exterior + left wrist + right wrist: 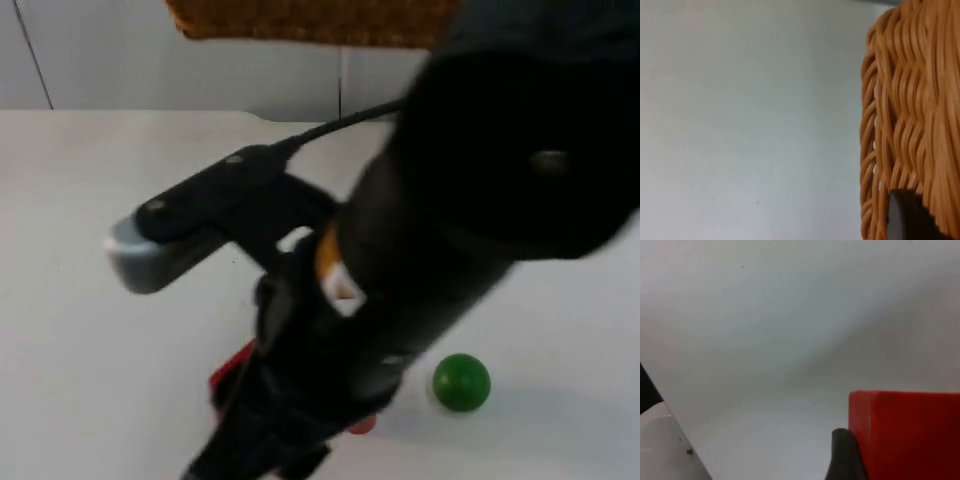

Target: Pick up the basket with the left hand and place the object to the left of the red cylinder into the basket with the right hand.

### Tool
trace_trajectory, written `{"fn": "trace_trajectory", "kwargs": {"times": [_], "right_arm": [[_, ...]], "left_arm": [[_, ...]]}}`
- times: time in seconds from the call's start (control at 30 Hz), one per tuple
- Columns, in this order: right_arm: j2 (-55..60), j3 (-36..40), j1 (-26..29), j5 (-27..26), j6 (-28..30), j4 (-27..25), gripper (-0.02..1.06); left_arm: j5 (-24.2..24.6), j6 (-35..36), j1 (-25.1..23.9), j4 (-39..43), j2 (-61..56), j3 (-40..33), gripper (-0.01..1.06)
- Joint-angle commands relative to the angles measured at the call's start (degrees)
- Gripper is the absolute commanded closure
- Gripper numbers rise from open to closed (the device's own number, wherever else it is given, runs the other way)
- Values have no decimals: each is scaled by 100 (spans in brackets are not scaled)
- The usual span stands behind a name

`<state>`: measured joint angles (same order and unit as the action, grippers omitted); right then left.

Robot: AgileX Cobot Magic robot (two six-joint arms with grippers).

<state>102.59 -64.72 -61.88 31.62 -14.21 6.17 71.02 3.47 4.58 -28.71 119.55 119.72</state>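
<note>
The woven basket (310,20) hangs above the table at the far edge of the top view. Its wicker wall (910,100) rises close before my left gripper (910,220), which is shut on it. My right arm reaches across the middle of the table, and my right gripper (250,430) is low at the near edge, with a red block (228,372). That block (905,435) is held in the gripper, clear of the table. A small red piece, perhaps the red cylinder (362,425), peeks out from under the arm to the block's right.
A green ball (461,382) lies on the white table (80,330) to the right of the arm. The grey partition wall (100,50) closes off the far side.
</note>
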Motion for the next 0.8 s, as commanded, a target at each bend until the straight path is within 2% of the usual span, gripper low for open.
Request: {"fn": "trace_trajectory", "kwargs": {"times": [0.0,0.13,0.27,0.33,0.6,0.7,0.77], "right_arm": [[-457,319,-12,-233,-181,126,105],[-1169,664,-12,-556,-181,126,105],[-1523,651,2,-589,-181,214,105],[-1651,651,2,-495,-307,421,105],[-1988,651,2,-220,-487,609,105],[-2131,651,2,-164,-655,867,105],[-2244,651,12,-43,-1084,1359,105]], "left_arm": [[-106,-73,43,-221,-63,-148,105],[-106,-154,43,-221,-63,-393,105],[-106,-170,43,-233,-63,-473,105],[-106,-170,43,-233,-63,-474,105],[-106,-216,43,-233,-63,-474,105],[-106,-240,43,-233,-63,-474,105],[-106,-240,43,-233,-63,-474,105]]}}
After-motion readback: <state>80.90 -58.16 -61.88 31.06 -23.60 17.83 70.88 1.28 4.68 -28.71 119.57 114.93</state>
